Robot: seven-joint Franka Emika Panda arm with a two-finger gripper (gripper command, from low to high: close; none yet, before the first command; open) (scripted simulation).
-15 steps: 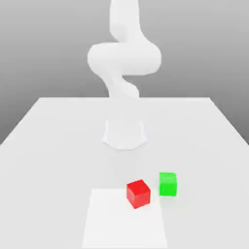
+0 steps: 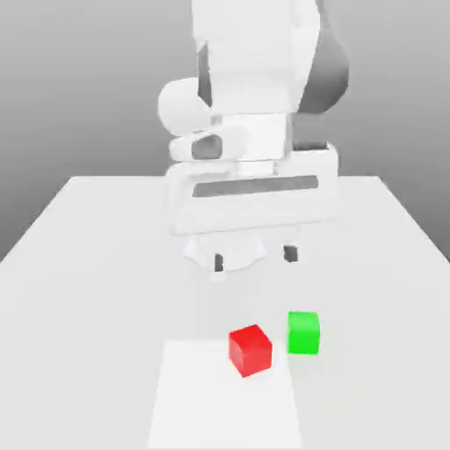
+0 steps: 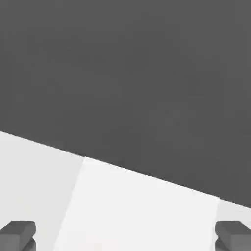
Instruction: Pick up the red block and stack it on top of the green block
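A small red block (image 2: 250,350) rests on the white surface (image 2: 105,264), just beside the green block (image 2: 303,332). It looks light and rigid; grip opposite flat faces. The jaws (image 2: 254,258) hover above, spread wide.

One red block (image 2: 250,350), one green block (image 2: 303,333)

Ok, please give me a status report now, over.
Hand open, above the table, holding nothing. Small matte red cube resting on the table, small matte green cube beside it, apart. Nothing between hand and red cube.
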